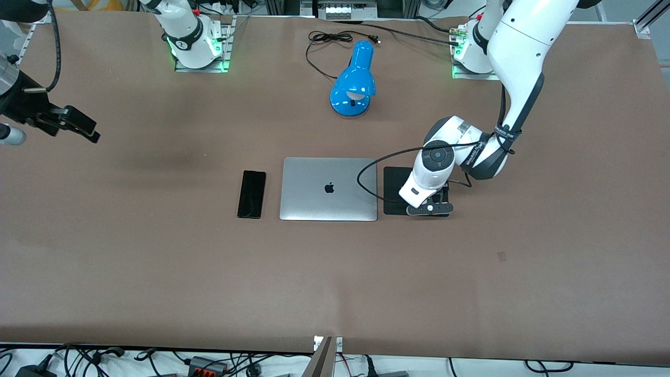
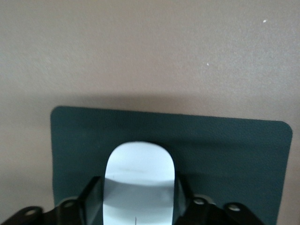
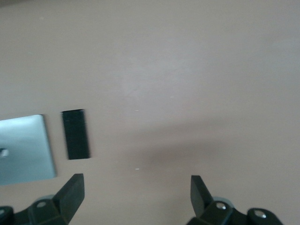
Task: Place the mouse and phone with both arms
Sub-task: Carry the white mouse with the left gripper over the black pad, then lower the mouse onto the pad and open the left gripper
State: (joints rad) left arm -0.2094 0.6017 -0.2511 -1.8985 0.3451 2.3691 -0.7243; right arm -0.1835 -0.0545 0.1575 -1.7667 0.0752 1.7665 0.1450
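The white mouse rests on the square black mat beside the closed silver laptop, toward the left arm's end. My left gripper is low over the mat, its fingers opening on both sides of the mouse. In the front view the left hand hides the mouse. The black phone lies flat beside the laptop, toward the right arm's end. It also shows in the right wrist view. My right gripper is open and empty, up in the air over bare table at the right arm's end.
A blue desk lamp lies on the table, farther from the front camera than the laptop, with its black cord coiled near the bases. The brown table stretches wide in front of the laptop.
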